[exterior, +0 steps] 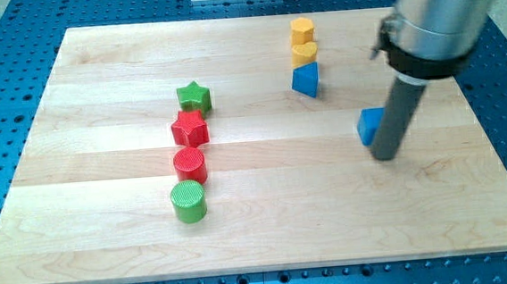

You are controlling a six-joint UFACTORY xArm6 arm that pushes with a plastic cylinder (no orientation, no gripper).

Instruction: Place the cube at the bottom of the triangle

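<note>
Tip (384,156) of my bare rod touches the half-hidden blue cube (370,126), below-right of the blue triangle (305,79).

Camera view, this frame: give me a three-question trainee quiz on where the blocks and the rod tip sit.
1. True or false: my tip is right beside the blue cube, on the side toward the view's right.
2. Which block lies nearest the view's bottom? A) green star B) green cylinder C) red cylinder
3. Fill in: directly under the two yellow blocks sits the blue ____.

Key: 1 true; 2 B; 3 triangle.
</note>
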